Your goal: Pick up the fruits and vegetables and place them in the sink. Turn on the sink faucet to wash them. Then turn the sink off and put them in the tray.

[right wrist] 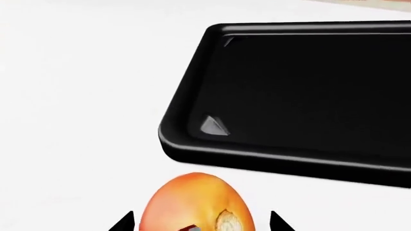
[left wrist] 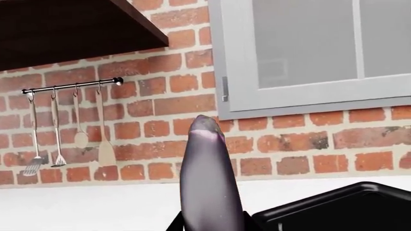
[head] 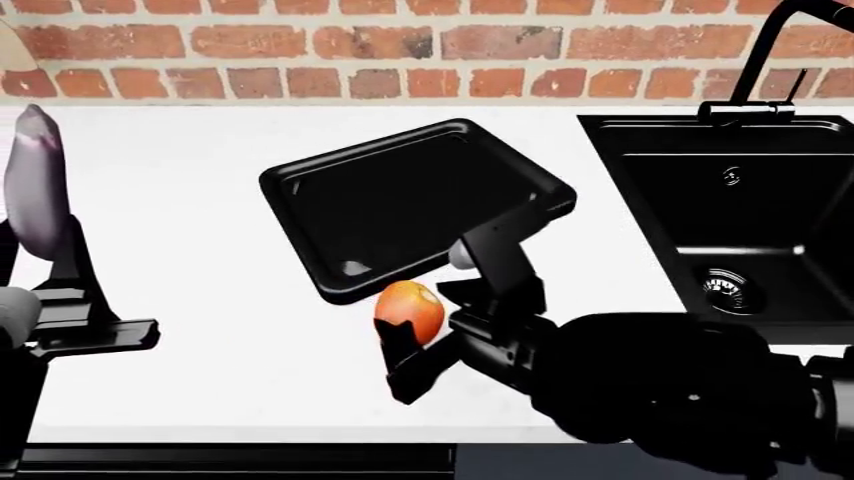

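The right gripper [head: 424, 335] has its jaws clamped on the orange-red fruit [head: 410, 311], one finger on each side, just off the near edge of the tray [head: 300, 178]; in the right wrist view the fruit [right wrist: 192, 202] sits between two dark fingertips [right wrist: 122, 224] with the tray's raised rim [right wrist: 192, 144] just beyond it. The left gripper [head: 54, 265] holds the eggplant [head: 36, 180] upright at the far left, jaws closed on its lower end; the left wrist view shows the eggplant [left wrist: 209, 178] rising straight up from the jaws, its tip against the brick wall [left wrist: 289, 144].

The tray lies turned at an angle on the white tabletop [head: 187, 330], between the two arms and left of the sink [head: 627, 200]. The sink holds a round metal drain [head: 727, 287], and the faucet [head: 767, 60] stands at its far rim. Nothing lies between the fruit and the tray.

On the wall hang utensils on a rail [left wrist: 70, 86], beside a dark shelf [left wrist: 77, 29] and a grey window frame [left wrist: 308, 96]. No writing is readable.
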Available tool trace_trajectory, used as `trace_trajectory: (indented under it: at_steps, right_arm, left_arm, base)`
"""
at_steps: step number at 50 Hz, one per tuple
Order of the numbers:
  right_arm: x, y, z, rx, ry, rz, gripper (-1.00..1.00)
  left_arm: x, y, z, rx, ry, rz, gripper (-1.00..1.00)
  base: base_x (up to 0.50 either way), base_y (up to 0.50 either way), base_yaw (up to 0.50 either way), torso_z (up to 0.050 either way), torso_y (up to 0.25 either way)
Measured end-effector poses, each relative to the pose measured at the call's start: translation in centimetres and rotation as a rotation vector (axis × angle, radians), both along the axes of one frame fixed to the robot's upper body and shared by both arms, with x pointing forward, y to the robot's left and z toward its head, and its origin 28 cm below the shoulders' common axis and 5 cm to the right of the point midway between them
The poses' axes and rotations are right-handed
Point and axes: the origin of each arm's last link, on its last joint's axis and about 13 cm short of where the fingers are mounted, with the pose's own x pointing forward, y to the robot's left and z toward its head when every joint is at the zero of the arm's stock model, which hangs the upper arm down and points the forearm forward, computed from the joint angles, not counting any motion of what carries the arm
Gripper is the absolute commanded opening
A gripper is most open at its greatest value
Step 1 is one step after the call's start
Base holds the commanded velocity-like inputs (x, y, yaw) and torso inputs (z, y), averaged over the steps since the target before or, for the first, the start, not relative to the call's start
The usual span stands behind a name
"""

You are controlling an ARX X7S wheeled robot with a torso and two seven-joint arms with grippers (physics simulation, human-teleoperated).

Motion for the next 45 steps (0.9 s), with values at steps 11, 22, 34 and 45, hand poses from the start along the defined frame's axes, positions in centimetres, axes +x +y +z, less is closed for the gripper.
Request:
trace_trajectory:
  at_steps: [11, 22, 34, 45]
  right_arm:
    - [0.8, 0.3, -0.3, 0.019, 0.002, 0.002, -1.0]
    - [-1.0, -0.7, 2.6, 0.084, -0.058, 0.003, -1.0]
    - [-2.2, -3.5, 7.0, 0.102, -0.222, -0.139, -1.0]
    - [-1.3, -6.0, 9.6, 0.006, -0.298, -0.205, -1.0]
  left_arm:
    - [0.1, -0.1, -0.1, -0.004, 0.002, -0.012, -1.0]
    - [1.3, -1.0, 0.1, 0.025, 0.021, -0.081, -1.0]
    - [6.0, -3.3, 2.1, 0.127, 0.182, -0.318, -1.0]
    - [11.9, -4.9, 4.5, 0.258, 0.479, -0.527, -1.0]
  base:
    - [0.0, 0.0, 0.0, 0.0, 0.0]
    - [0.0, 0.0, 0.0, 0.0, 0.0]
    - [0.0, 0.0, 0.0, 0.0, 0.0]
    - [0.0, -0.11, 0.0, 0.0, 0.001]
